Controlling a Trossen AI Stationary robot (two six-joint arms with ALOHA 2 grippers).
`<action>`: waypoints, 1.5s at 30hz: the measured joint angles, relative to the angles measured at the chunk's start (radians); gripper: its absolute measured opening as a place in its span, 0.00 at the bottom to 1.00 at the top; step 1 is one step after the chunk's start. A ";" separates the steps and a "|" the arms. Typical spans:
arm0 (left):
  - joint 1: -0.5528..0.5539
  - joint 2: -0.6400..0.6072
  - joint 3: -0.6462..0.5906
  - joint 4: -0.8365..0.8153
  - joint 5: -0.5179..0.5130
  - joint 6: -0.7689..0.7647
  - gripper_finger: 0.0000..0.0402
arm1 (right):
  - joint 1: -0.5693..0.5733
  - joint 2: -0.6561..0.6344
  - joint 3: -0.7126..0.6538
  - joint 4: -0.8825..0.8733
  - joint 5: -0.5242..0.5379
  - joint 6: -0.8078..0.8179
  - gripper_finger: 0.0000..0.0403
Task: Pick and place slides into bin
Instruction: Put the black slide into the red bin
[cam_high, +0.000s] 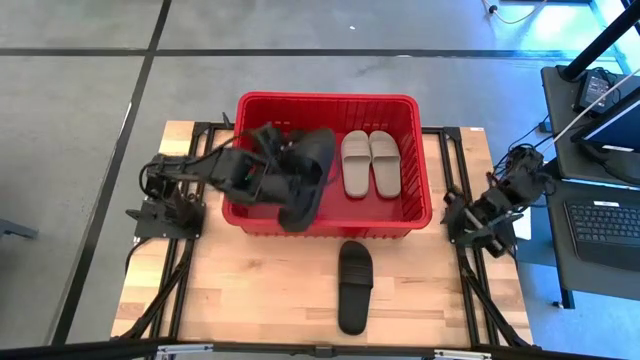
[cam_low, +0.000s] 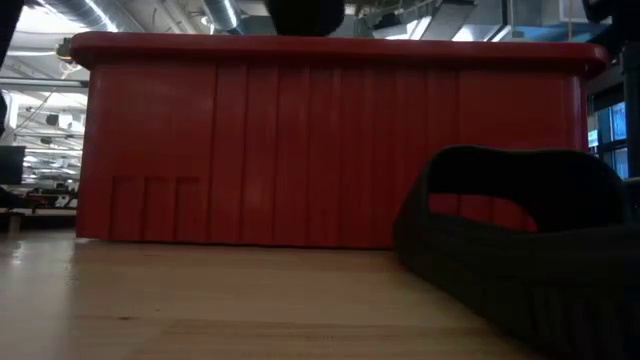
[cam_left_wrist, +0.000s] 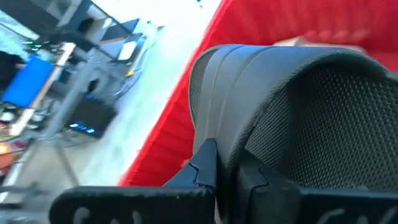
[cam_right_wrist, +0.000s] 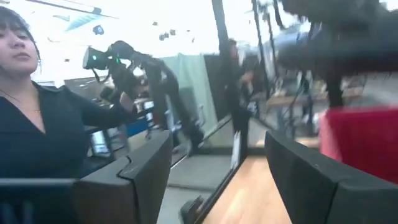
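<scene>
The red bin (cam_high: 415, 150) stands at the table's far middle; its near wall (cam_low: 330, 150) fills the low view. Two beige slides (cam_high: 371, 163) lie side by side on its floor, right of centre. My left gripper (cam_high: 285, 185) is shut on a black slide (cam_high: 308, 175) above the bin's left half; the slide's near end reaches over the near rim. Another black slide (cam_high: 355, 285) lies flat on the table in front of the bin, and also shows in the low view (cam_low: 520, 250). My right gripper (cam_right_wrist: 227, 180) is open and empty at the table's right edge. My left gripper pinches the black slide between its two fingers (cam_left_wrist: 205, 171), on an edge of the slide (cam_left_wrist: 227, 146) beside its textured face. The arm reaches in from the table's left. The slide is lifted clear, tilted, above the bin's floor.
The right arm (cam_high: 490, 215) is folded at the table's right edge. Bare wood (cam_high: 250, 290) lies in front of the bin on the left. A desk with a keyboard and monitor (cam_high: 605, 215) stands beyond the right edge. A person (cam_right_wrist: 31, 118) shows in the room.
</scene>
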 joint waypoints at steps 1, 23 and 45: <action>0.024 -0.001 -0.007 0.000 0.000 0.026 0.02 | 0.000 0.000 0.009 0.008 0.006 -0.031 0.63; 0.299 -0.300 -0.691 0.084 -0.012 -0.039 0.02 | 0.000 0.000 0.034 0.043 0.520 -0.360 0.63; 0.198 -0.300 -1.092 0.266 0.055 -0.068 0.02 | 0.000 -0.001 0.034 0.054 0.558 -0.372 0.63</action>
